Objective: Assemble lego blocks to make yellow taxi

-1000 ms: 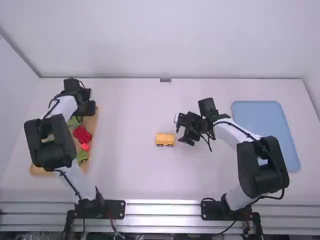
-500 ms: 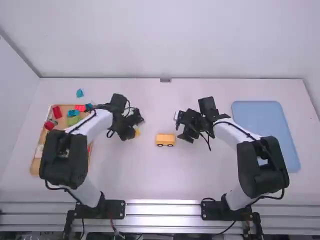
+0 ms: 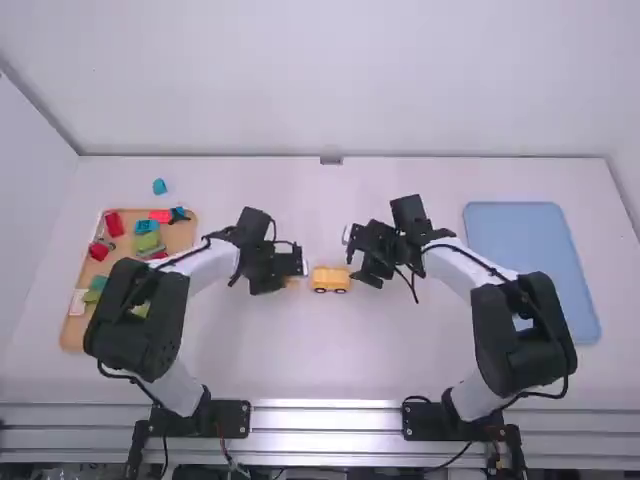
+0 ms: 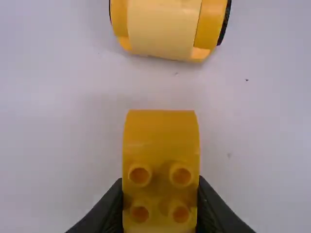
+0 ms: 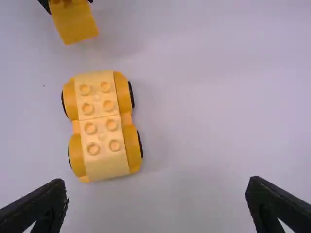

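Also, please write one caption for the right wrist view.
The open right gripper near a yellow wheeled base, with a yellow block held in the left gripper.

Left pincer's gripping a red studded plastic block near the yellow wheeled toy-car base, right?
Wrong colour: the left pincer grips a yellow studded plastic block, as the left wrist view shows. It is indeed near the yellow wheeled toy-car base.

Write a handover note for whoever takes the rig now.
Left end effector: shut on a yellow plastic block with four studs.
Right end effector: open, empty.
Yellow plastic wheeled car body: between them, on the white table.
Done: wheeled body looks assembled, top studs bare.
To do: block not yet on the body; probably seat it on those studs.
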Tool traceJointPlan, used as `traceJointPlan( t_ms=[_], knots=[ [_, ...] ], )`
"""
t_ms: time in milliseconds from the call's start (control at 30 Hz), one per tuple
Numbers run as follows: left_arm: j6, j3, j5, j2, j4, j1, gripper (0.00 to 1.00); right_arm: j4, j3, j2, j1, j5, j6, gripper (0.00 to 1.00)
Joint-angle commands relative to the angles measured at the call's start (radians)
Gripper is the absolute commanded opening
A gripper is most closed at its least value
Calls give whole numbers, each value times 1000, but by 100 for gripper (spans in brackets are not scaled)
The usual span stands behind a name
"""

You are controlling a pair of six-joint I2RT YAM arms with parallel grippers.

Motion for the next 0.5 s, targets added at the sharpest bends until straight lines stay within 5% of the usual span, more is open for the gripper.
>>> traceJointPlan(
  t_ms=[0, 200, 467],
  knots=[
    [23, -27, 6, 6, 22, 5, 2, -4, 1, -5, 1, -11, 5, 98],
    [18, -26, 3, 64, 98, 6, 1, -5, 1, -5, 1, -34, 5, 98],
    [73, 51, 34, 105, 5, 23, 2, -14, 1, -5, 1, -34, 5, 98]
  ],
)
